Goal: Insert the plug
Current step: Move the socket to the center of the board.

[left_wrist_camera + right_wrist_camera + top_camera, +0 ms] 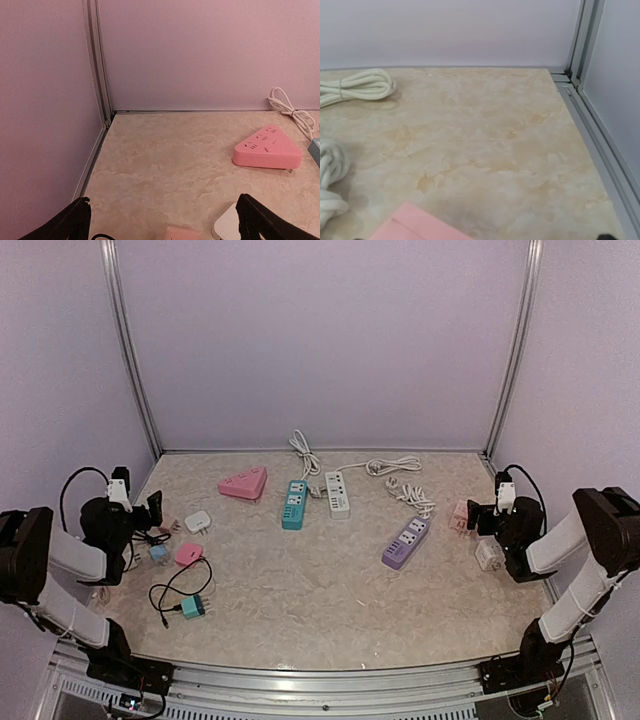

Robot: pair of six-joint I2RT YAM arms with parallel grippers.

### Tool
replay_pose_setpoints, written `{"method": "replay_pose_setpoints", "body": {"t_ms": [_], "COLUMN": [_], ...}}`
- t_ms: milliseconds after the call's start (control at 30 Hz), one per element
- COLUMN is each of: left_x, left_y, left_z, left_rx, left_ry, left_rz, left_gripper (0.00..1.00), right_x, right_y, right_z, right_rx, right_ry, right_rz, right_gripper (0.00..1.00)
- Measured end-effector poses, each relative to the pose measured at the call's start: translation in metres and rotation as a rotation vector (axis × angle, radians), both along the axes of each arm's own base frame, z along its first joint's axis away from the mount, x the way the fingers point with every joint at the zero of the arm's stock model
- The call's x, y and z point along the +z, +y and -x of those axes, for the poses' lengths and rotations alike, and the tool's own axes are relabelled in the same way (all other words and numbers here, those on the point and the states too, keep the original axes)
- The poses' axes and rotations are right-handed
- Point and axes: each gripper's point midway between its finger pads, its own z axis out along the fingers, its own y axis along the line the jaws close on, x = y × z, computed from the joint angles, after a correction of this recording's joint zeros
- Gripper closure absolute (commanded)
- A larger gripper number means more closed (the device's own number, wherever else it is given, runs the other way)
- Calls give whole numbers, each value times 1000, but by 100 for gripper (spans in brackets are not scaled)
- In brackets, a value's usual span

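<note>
Several power strips lie on the table: a pink triangular one [243, 483], a teal one [294, 504], a white one [338, 493] and a purple one [406, 542]. Loose plugs lie at the left: a white adapter [198, 521], a pink plug [188, 554], a teal plug [192, 607] with a black cord, and a light blue one [158, 552]. My left gripper [152, 508] is open and empty, well above the table beside the white adapter [227, 229]. My right gripper [478, 515] is open and empty next to a pink adapter [460, 516]; its fingers barely show in the right wrist view.
The left wrist view shows the pink triangular strip [267, 147] ahead and the left wall rail [97, 75]. A white adapter [489, 554] lies under the right arm. Coiled white cords [395, 465] lie at the back, and two show in the right wrist view [355, 85]. Walls enclose three sides.
</note>
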Motion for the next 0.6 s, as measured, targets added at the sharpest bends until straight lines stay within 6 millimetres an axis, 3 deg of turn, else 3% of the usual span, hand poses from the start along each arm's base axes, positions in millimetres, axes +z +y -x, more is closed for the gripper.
{"method": "replay_pose_setpoints", "body": {"t_ms": [200, 267, 400, 467, 567, 600], "left_x": [0, 0, 0, -1, -3, -2], "left_y": [0, 0, 0, 4, 17, 21], "left_z": [0, 0, 0, 0, -1, -1], "left_rx": [0, 0, 0, 22, 102, 123], "left_ry": [0, 0, 0, 5, 18, 18], "left_rz": [0, 0, 0, 4, 18, 19], "left_gripper": [1, 1, 1, 1, 1, 1], "right_x": [-1, 12, 91, 128, 154, 149], "right_y": [-2, -9, -13, -8, 6, 14], "right_z": [-2, -14, -55, -70, -80, -81], "right_rx": [-14, -58, -112, -94, -68, -59], "right_ry": [31, 70, 60, 68, 141, 174], "right_rz": [1, -13, -88, -139, -229, -237], "right_gripper": [0, 2, 21, 25, 26, 26]}}
